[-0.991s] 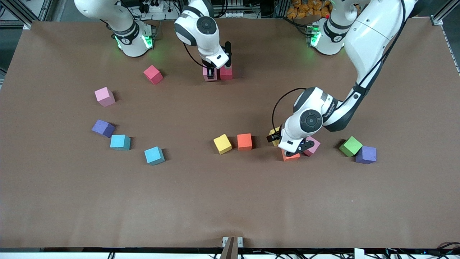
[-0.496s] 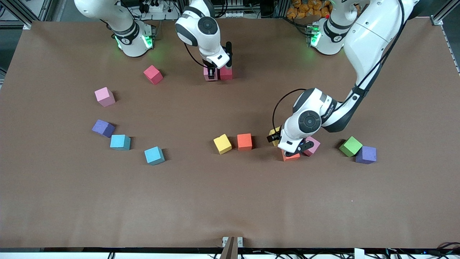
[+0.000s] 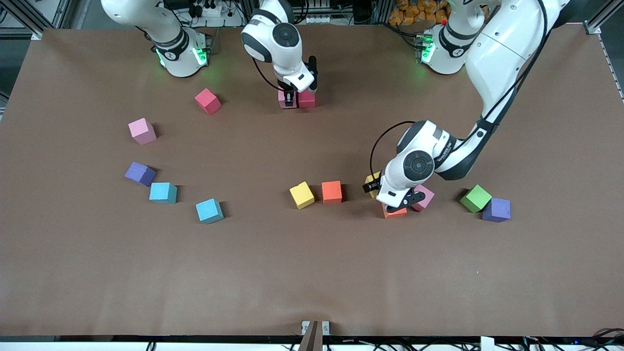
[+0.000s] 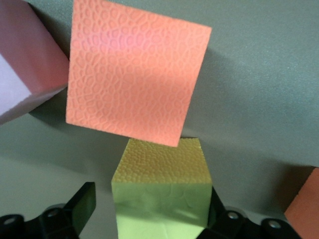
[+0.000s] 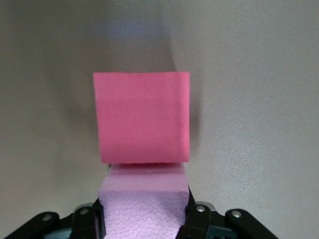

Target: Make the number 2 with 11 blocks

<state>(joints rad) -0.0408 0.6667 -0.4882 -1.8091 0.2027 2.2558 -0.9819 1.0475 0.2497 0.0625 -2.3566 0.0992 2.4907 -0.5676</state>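
1. Brown matting covers the whole table (image 3: 312,273), and loose blocks lie scattered on it, with no digit formed so far.
2. Nearest the front camera lie a light blue cube (image 3: 209,210) toward the right arm's end and a purple cube (image 3: 496,209) toward the left arm's end. The purple cube touches a green cube (image 3: 476,198) that lies slightly farther from the camera.
3. Between these, the left gripper (image 4: 149,199) is down at the table in a tight cluster of three cubes. Its fingers stand apart on either side of the clustered yellow cube (image 4: 159,164). One finger (image 4: 82,201) shows a clear gap to the cube, so nothing is clamped. An orange cube (image 4: 134,79) touches that yellow one, and a pink cube (image 4: 25,64) sits just beside the orange.
4. At mid-table a second yellow cube (image 3: 302,195) and a second orange cube (image 3: 331,191) lie just beside each other.
5. Toward the right arm's end, a second light blue cube (image 3: 163,192) lies near a second purple cube (image 3: 140,174). A lone pink cube (image 3: 142,131) and a lone crimson cube (image 3: 207,101) lie farther still.
6. Farthest from the camera, the right gripper (image 5: 143,214) is clamped on a pale pink cube (image 5: 144,184) resting on the mat. This cube is pressed flush against a crimson neighbour (image 5: 142,117). That pair is all there is of the number 2.
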